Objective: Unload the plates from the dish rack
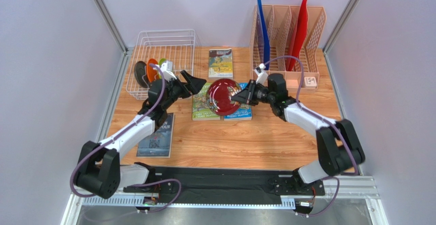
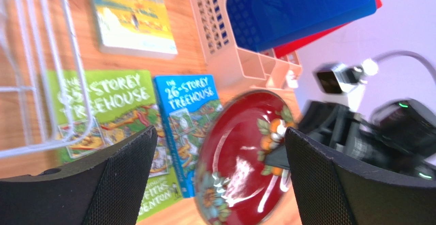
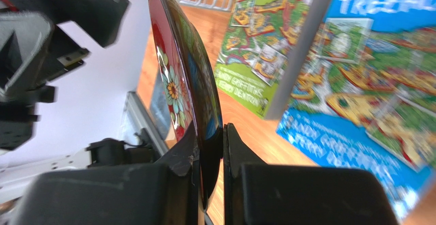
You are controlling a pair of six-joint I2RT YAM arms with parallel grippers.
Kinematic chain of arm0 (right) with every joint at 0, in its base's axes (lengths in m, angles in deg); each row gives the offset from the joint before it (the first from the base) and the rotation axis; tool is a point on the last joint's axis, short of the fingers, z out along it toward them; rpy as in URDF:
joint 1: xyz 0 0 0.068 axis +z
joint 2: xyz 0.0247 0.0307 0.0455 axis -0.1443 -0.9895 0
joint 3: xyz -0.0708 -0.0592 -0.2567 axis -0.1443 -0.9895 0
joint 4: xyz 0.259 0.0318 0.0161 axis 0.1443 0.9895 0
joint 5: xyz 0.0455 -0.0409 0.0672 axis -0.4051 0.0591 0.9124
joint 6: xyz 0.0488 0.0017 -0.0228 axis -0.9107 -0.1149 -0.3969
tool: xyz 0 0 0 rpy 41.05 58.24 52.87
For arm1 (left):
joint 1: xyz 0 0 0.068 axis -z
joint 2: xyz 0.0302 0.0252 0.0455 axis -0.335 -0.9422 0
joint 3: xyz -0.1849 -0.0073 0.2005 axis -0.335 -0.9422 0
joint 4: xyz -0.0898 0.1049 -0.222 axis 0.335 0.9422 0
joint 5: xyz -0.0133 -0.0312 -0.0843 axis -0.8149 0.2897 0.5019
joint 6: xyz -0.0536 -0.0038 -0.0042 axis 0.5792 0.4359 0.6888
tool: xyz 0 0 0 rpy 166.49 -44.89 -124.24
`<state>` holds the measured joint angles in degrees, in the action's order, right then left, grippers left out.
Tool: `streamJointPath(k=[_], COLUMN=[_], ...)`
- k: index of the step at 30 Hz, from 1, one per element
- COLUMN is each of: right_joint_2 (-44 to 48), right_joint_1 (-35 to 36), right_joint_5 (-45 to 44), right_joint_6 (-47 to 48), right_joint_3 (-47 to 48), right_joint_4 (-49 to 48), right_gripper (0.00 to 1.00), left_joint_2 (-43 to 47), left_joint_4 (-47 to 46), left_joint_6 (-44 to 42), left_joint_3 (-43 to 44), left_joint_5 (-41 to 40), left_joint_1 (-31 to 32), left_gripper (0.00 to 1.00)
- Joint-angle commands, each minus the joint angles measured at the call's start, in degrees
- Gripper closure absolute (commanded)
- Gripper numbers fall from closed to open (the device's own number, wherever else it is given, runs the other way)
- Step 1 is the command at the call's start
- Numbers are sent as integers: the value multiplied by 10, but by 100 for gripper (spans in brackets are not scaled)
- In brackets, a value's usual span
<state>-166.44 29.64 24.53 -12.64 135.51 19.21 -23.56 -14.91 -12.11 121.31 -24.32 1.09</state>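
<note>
The dark red patterned plate (image 1: 222, 96) is held tilted, face up, over two books at the table's middle. My right gripper (image 1: 241, 96) is shut on its right rim; in the right wrist view both fingers pinch the plate (image 3: 179, 72) at the gripper (image 3: 210, 133). Just left of the plate, my left gripper (image 1: 197, 82) stands open and apart from it; in its wrist view the plate (image 2: 240, 158) shows between the wide fingers of the gripper (image 2: 220, 133). The white wire dish rack (image 1: 164, 38) at back left holds a dark grey plate (image 1: 140, 74), an orange plate (image 1: 152, 69) and a lime green plate (image 1: 162, 61), all upright.
A peach file organizer (image 1: 289, 36) with a blue and a red folder stands at back right, with a small white box (image 1: 310, 82) in front of it. Books lie flat: one behind the plate (image 1: 220, 62), a green one (image 1: 202, 107) and a blue one (image 1: 243, 113) under it, a dark one (image 1: 156, 135) at front left.
</note>
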Motion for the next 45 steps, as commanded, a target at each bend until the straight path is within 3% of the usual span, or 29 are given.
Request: streamJointPath(k=[1, 5, 9, 12, 20, 29, 34, 39, 45], right_joint_2=[146, 227, 279, 316, 361, 334, 323, 322, 316], right_joint_1=[0, -13, -71, -105, -184, -205, -208, -208, -208], right_joint_5=[-112, -232, -247, -274, -328, -340, -348, -348, -359], right_joint_6=[83, 121, 109, 105, 85, 60, 50, 40, 42], right_joint_3=[-23, -29, -64, -88, -121, -155, -170, -189, -196], right_joint_4=[105, 241, 312, 357, 432, 440, 439, 441, 438], right_gripper=[100, 100, 100, 100, 100, 100, 85, 55, 53], left_joint_2=[64, 94, 120, 146, 185, 201, 199, 195, 192], left_joint_4=[98, 179, 256, 266, 299, 311, 317, 320, 316], left_joint_6=[-103, -174, -213, -236, -251, -263, -268, -268, -271], left_joint_3=[37, 56, 64, 62, 59, 66, 71, 75, 74], left_joint_5=[-60, -127, -236, -273, -284, -292, -297, -295, -296], left_joint_1=[3, 3, 3, 3, 3, 3, 3, 3, 3], left_gripper=[0, 0, 0, 0, 0, 0, 0, 0, 0])
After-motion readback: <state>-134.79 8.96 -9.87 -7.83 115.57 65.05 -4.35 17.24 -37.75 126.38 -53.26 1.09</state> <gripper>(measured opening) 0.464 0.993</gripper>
